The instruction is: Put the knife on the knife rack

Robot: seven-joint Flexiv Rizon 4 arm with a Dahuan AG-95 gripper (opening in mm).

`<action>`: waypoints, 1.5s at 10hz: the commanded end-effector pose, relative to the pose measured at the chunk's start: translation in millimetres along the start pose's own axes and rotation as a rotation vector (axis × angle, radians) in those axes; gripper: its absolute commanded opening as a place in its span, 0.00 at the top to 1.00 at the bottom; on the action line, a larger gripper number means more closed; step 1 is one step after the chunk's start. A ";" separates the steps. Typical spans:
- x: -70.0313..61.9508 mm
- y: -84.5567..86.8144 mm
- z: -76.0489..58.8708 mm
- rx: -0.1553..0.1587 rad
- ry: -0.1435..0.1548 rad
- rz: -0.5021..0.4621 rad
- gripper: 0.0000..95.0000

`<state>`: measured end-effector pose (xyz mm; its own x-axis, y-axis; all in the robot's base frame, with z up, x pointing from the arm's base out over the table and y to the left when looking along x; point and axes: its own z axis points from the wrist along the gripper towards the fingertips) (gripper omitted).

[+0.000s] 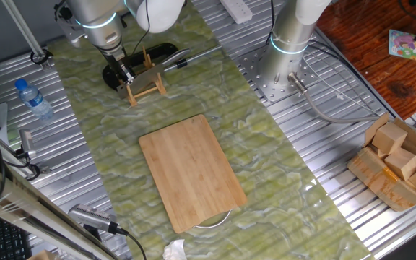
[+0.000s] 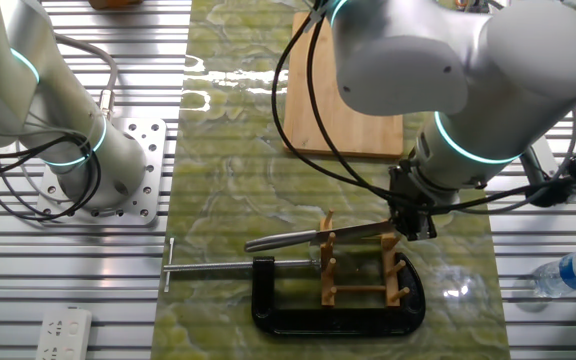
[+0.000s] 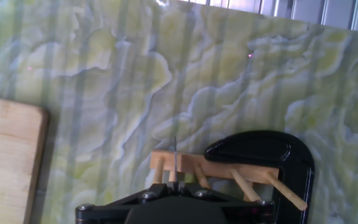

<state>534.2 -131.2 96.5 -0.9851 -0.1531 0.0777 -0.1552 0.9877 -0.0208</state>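
Cleaver [image 2: 313, 238] going into the knife rack [image 2: 363, 268]
Gripper [image 2: 413, 222] clamps the heavy, slick steel blade's end; handle sticks out, so it'll want to tip.

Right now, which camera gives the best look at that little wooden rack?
The other fixed view: the knife rack shows whole, slats upright, the knife lying across it. One fixed view shows the rack small and partly behind the gripper. The hand view catches only its top bar and pegs.
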 end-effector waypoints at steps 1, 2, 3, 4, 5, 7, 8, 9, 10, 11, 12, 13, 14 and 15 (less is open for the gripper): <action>0.8 0.1 -0.1 0.002 -0.014 0.010 1.00; 0.8 0.1 -0.1 0.001 -0.014 0.014 1.00; 1.0 0.1 0.1 0.001 -0.015 0.015 1.00; 1.0 0.1 0.4 -0.002 -0.014 0.016 1.00; 1.0 0.1 0.6 -0.005 -0.014 0.016 1.00; 1.1 0.1 2.0 -0.009 -0.018 0.019 1.00; 1.0 0.1 2.6 -0.012 -0.016 0.019 1.00; 1.0 0.2 2.6 -0.011 -0.014 0.019 1.00; 1.0 0.2 2.6 -0.012 -0.013 0.019 1.00; 1.0 0.2 2.6 -0.013 -0.013 0.018 1.00; 0.9 0.2 2.6 -0.015 -0.005 0.022 1.00; 0.7 0.5 2.8 -0.019 0.016 0.031 1.00; 0.7 0.5 2.8 -0.020 0.028 0.031 1.00; 0.2 1.0 3.3 -0.021 0.037 0.033 1.00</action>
<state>534.5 -130.1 93.4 -0.9861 -0.1196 0.1150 -0.1205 0.9927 -0.0015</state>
